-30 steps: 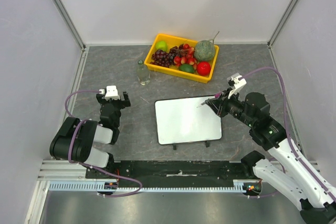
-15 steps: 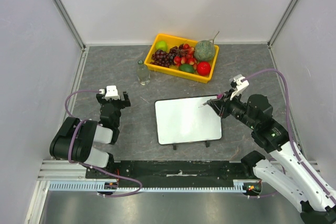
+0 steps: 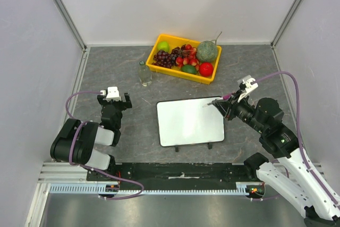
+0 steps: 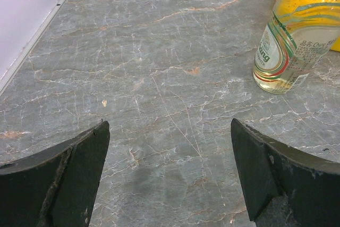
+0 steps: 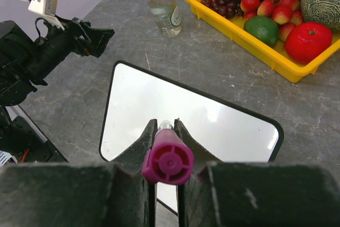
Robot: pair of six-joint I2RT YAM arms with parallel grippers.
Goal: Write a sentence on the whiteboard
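Rightward went the right arm since a second earlier, pulling back toward the right side of the overhead view, while the left arm sat exactly where it had been.

Up at the top centre of that view, the yellow tray [image 3: 178, 74] was packed. It held dark grapes [image 3: 164, 57] at its left, a pale green fruit [image 3: 163, 46] in the back corner and strawberries [image 3: 187, 59] in the middle. A netted melon [image 3: 207, 51] sat at the right, with a round red fruit [image 3: 206, 68] and a dark green fruit [image 3: 188, 69] along the near wall. Just left of the tray, apart from it, stood the bottle [image 3: 144, 74], upright, with pale yellowish liquid inside.

And the right claw [image 3: 219, 102] was clenched, both fingers pinched tight around a magenta marker [image 5: 167, 160] lying along them. Its tip pointed over the upper right edge of the whiteboard [image 3: 188, 120]. Whether the tip actually touched the board, I couldn't tell. The whiteboard lay flat at the centre of the overhead view, just left of that claw, its face glossy white.

Over at the lower left, the left claw [image 4: 167, 131] was released, its fingers spread wide over bare grey tabletop [image 4: 159, 51]. It gripped nothing, with the bottle off in the upper right of its wrist view.
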